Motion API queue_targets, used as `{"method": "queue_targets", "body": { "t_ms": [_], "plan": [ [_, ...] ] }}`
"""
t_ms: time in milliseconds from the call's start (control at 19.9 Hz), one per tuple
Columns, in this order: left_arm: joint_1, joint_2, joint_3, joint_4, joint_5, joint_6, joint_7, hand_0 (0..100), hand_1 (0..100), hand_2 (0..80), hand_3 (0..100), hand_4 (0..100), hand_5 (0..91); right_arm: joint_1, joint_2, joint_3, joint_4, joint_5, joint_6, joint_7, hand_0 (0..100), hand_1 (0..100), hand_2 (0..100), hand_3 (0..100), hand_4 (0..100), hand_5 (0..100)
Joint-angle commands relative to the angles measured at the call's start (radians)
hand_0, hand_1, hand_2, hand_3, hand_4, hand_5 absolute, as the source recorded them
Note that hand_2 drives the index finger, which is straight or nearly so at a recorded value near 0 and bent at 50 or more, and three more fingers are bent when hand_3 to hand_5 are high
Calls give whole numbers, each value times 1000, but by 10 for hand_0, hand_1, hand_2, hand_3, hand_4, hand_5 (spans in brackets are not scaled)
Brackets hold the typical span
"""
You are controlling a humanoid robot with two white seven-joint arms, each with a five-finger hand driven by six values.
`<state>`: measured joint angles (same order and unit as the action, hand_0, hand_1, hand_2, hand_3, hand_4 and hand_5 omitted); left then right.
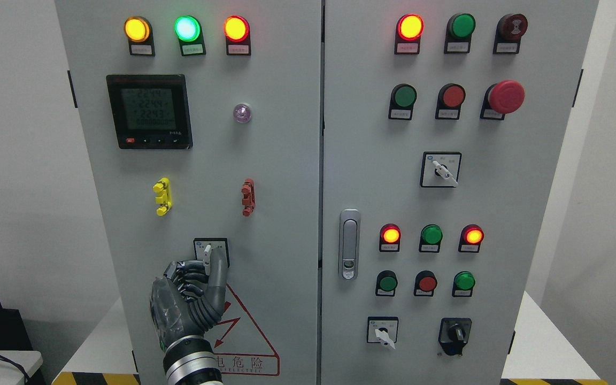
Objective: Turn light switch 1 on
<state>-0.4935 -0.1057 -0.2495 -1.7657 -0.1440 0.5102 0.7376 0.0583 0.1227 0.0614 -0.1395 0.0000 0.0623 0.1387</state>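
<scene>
I see the left hand (190, 299) raised against the lower part of the left cabinet door (286, 176), its arm entering from the bottom edge left of centre. The task's rotary selector switch (210, 251) sits on that door, below and between the yellow clip (162, 196) and the red clip (247, 197), and directly above the hand. The hand's fingers (217, 267) are curled narrowly, with the uppermost fingertips closed around the lower part of the switch's white lever, which points roughly upward. The palm and wrist partly cover the red hazard triangle (244, 326) printed beneath the switch. Higher on the same door I read a digital meter (149, 111) with a lit display, and three lit indicator lamps in amber (137, 29), green (187, 28) and red (236, 28).
</scene>
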Motion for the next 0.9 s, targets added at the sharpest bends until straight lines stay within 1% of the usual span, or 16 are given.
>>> {"method": "queue_targets", "body": {
  "t_ms": [0, 501, 852],
  "plan": [
    [-2, 1, 1, 0, -2, 4, 0, 197, 446, 554, 773, 855, 780, 0, 0, 0, 0, -17, 1, -1, 120, 389, 0, 0, 0, 0],
    [-10, 1, 1, 0, -2, 17, 0, 201, 484, 551, 772, 857, 781, 0, 0, 0, 0, -17, 1, -1, 120, 389, 0, 0, 0, 0],
    [-10, 0, 1, 0, -2, 17, 0, 239, 489, 550, 772, 858, 781, 0, 0, 0, 0, -18, 1, -1, 120, 389, 0, 0, 0, 0]
  ]
}}
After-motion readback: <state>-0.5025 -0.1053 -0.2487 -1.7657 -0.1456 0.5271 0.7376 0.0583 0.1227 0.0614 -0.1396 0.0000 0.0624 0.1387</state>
